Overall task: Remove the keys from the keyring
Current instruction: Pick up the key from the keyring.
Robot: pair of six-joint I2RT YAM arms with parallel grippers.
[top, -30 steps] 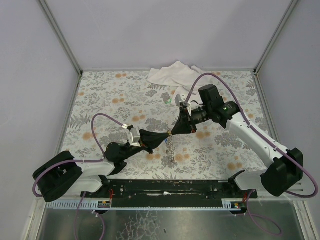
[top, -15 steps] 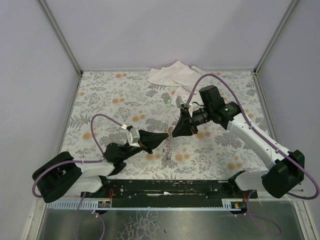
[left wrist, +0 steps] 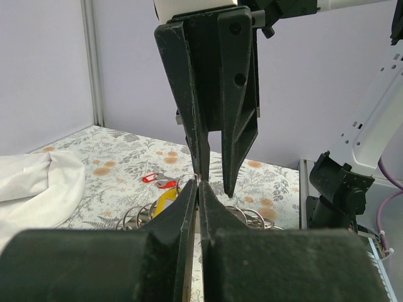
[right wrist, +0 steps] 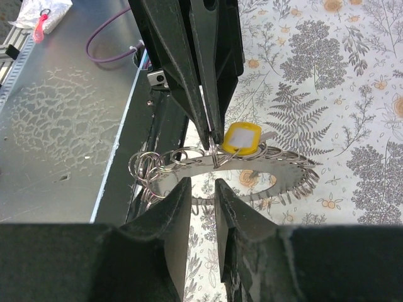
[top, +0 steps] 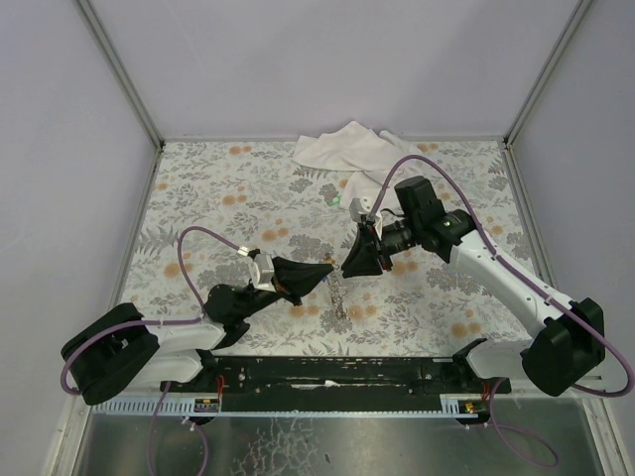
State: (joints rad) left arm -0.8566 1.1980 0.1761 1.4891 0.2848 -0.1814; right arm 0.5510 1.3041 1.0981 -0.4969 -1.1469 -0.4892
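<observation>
Above mid-desk (top: 228, 198), my left gripper (left wrist: 199, 189) has its jaws clenched on a link of the keyring (right wrist: 148, 168); I see the chain sag crosswise before my right gripper (right wrist: 203, 189), jaws parted, empty, tips just short; yellow tag (right wrist: 241, 137) beside the pinch.

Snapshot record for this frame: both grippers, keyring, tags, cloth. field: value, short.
left gripper: shut on one loop of the keyring
right gripper: open, fingertips at the pinched loop
keyring: lifted, rest dangles below the pinch
yellow tag: on the keyring, right beside the pinch
red tag: behind the rings in the left wrist view
white cloth: far table edge, apart from both arms
</observation>
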